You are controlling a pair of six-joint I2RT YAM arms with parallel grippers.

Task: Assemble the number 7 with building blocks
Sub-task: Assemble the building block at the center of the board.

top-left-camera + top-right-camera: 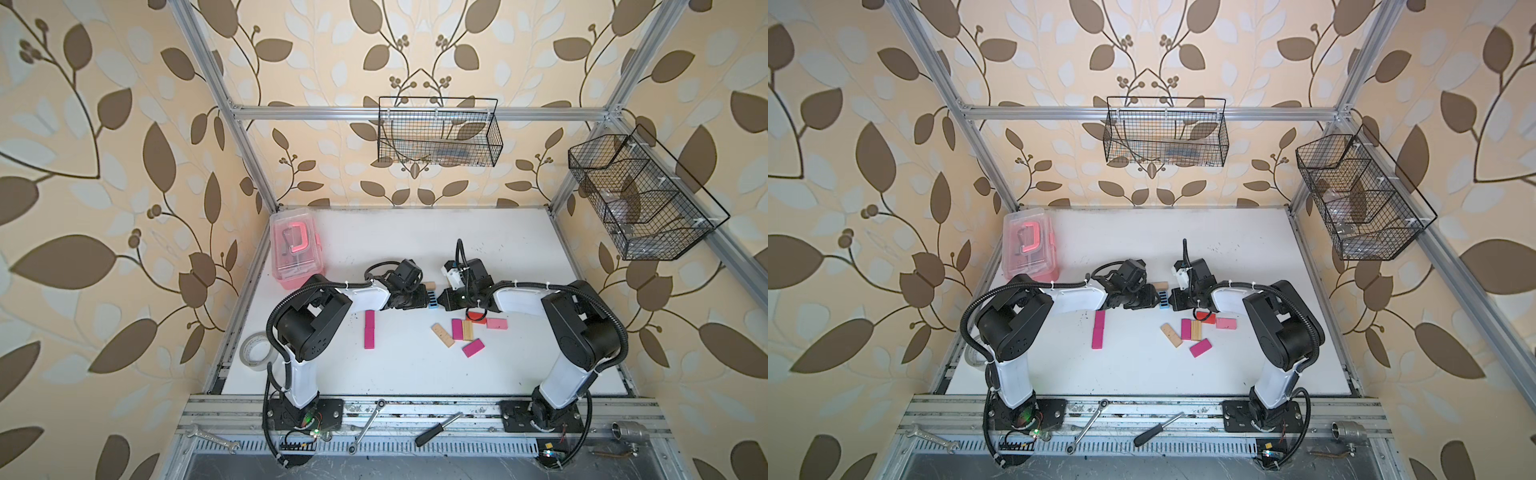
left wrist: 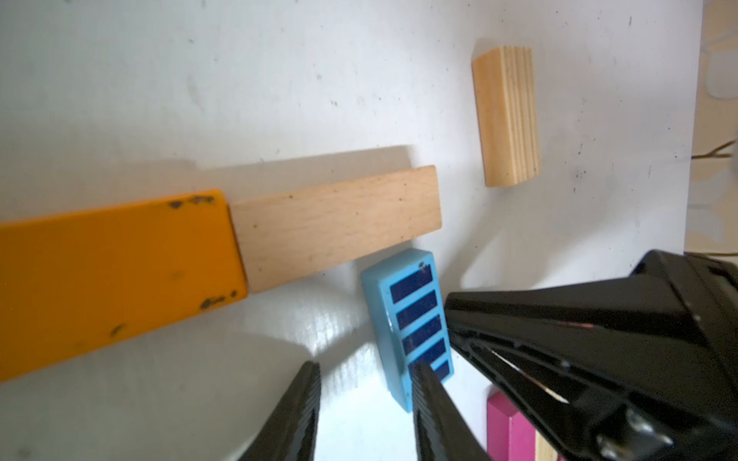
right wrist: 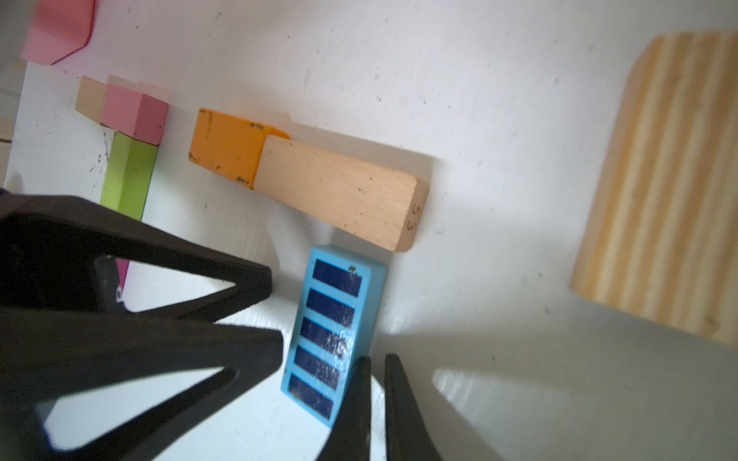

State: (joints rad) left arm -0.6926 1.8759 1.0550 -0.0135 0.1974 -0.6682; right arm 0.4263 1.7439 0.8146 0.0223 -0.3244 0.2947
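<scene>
A blue block with dark stripes lies flat between my two grippers at mid table. My left gripper is open, bare table between its fingers, and the blue block lies against the outside of one finger. My right gripper is shut and empty, pressed to the block's other long side. One end of the block meets a plain wood block lined up with an orange block. A striped-grain wood block lies apart.
Two magenta blocks lie end to end in front of the left arm. Loose wood, magenta, red and pink blocks cluster in front of the right arm. A pink plastic box stands back left. A tape roll lies left; tools rest on the front rail.
</scene>
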